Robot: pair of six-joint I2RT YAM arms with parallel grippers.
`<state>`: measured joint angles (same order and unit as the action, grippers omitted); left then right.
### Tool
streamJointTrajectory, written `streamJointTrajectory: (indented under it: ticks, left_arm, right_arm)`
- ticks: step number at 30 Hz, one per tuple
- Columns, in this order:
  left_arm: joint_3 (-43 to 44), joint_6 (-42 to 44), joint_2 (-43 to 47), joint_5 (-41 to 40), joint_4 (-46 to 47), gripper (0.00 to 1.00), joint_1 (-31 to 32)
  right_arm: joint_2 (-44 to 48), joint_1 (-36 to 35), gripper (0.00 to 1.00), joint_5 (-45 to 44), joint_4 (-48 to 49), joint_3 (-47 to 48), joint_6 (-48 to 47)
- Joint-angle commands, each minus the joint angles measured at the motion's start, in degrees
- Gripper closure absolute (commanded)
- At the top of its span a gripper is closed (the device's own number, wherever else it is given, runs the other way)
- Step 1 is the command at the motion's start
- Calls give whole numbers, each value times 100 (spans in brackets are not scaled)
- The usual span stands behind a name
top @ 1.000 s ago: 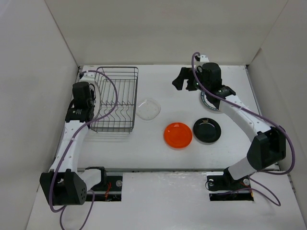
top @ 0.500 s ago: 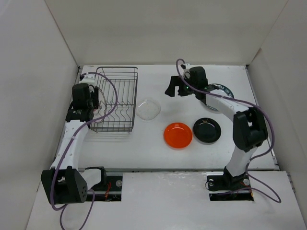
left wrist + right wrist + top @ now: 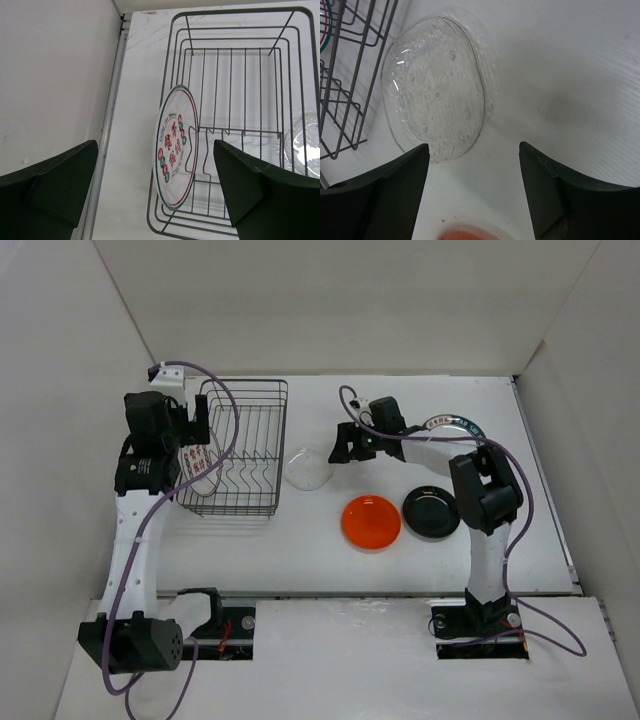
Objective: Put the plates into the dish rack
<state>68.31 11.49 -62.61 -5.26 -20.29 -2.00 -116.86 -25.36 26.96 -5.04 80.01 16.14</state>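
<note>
Left gripper [image 3: 155,144] is seen with its jaws spread wide above the left end of the dish rack [image 3: 255,430], and nothing is held between them. Below it the white plate with red characters [image 3: 175,145] is stood on edge at the rack's left side, kept upright by the wires. The right gripper [image 3: 473,146] is held with its jaws apart over the clear plate [image 3: 435,100], which is laid flat on the table [image 3: 300,550] just beside the rack; a grasp at its rim is judged to be in preparation. The orange plate [image 3: 371,521], black plate [image 3: 432,512] and green-rimmed plate [image 3: 455,425] are not yet loaded and are set flat on the table, apart from the rack
</note>
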Motion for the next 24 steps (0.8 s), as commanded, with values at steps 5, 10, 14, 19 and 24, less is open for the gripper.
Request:
streamJointTrajectory:
  ticks: [5,10,14,19,24]
  left_arm:
    - [376,-147,205,359,-335,0,-55]
    - [376,-147,205,359,-388,0,-55]
    - [490,-147,205,359,-440,0,-55]
    - [543,-147,205,306,-440,0,-55]
    - [543,-147,205,358,-440,0,-55]
  right_arm:
    - [-451,-91,29,213,433,471,310]
    - [-706,-91,44,213,433,533,530]
    - [-768,-91,56,161,433,586,636]
    - [-891,-144,69,160,267,761,689]
    - [-1005,-144,96,-138,74,876,855]
